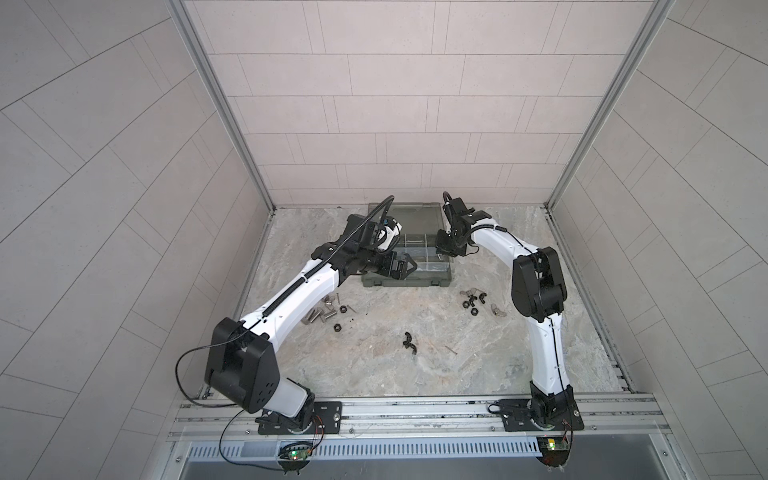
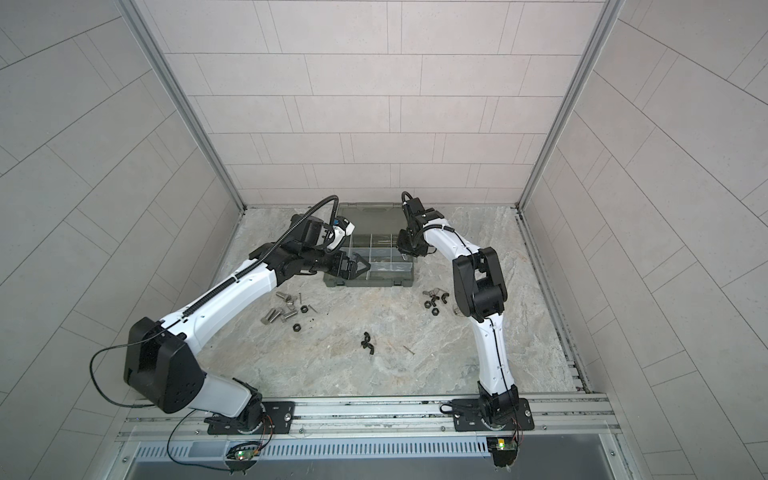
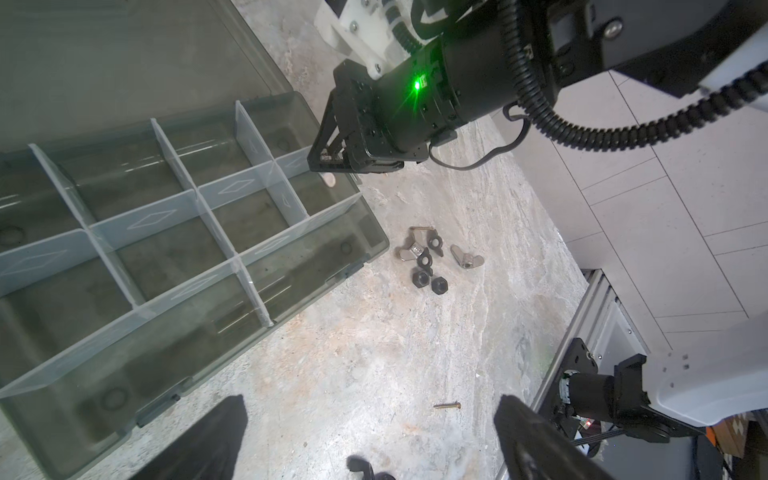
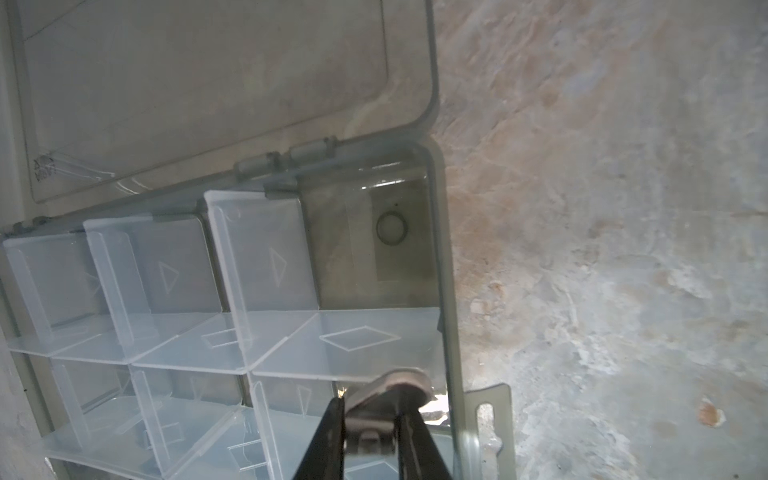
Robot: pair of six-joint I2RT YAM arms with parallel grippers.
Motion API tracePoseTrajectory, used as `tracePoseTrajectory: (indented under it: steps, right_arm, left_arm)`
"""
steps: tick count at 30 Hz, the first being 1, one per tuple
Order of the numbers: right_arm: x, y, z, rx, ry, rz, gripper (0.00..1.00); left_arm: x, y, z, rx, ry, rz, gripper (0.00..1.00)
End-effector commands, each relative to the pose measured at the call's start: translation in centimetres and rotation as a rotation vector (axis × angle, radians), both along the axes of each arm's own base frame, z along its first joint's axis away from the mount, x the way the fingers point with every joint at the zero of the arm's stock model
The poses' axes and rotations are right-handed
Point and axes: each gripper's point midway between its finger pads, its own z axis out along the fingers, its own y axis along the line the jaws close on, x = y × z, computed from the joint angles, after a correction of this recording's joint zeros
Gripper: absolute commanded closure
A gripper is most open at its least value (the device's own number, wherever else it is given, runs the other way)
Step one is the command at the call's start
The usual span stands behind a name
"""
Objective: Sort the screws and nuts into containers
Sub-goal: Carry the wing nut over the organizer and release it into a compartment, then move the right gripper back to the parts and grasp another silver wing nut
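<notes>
Over the case's (image 4: 446,249) right edge, right gripper (image 4: 370,409) pinches 1 silver wing nut (image 4: 405,384). Drop it clear of dividers (image 4: 353,338); left gripper (image 3: 371,401) gapes empty.

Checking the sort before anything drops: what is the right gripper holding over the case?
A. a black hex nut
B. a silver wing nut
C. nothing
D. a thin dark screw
B: in the right wrist view the right gripper pinches a silver wing nut, rounded ear showing, above the organizer case.
</notes>
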Motion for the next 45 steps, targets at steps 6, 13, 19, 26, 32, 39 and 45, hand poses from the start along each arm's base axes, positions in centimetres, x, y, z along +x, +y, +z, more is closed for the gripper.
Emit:
tracePoseTrajectory:
  steps: [6,13,19,26,32,39,45]
  right_arm:
    - [-0.7,0.4,3.9,0.015,-0.052,0.053,0.54]
    - [-5.2,-5.2,7.8,-0.121,-0.035,0.015,0.55]
    - [-13.0,-11.4,4.2,-0.208,0.123,-0.05,0.57]
    - [-18.9,-13.8,0.3,-0.272,0.227,-0.062,0.58]
    - [-20.2,-15.0,-1.2,-0.325,0.265,-0.059,0.59]
    - [-20.1,-15.8,-2.3,-0.347,0.289,-0.059,0.59]
    - [-20.1,-16.0,-3.6,-0.357,0.326,-0.039,0.59]
  left_arm:
    - [0.8,-0.2,0.3,0.02,-0.026,0.026,0.0]
    - [0.2,-1.2,0.4,0.055,-0.075,-0.024,0.0]
    - [-1.6,-4.0,-0.3,0.096,-0.098,-0.088,0.0]
    - [-3.6,-7.1,-0.8,0.094,-0.107,-0.167,0.0]
    - [-4.8,-8.7,-0.7,0.092,-0.111,-0.208,0.0]
    - [-5.4,-9.0,-0.7,0.097,-0.117,-0.215,0.0]
    - [-5.7,-8.7,-1.0,0.106,-0.114,-0.212,0.0]
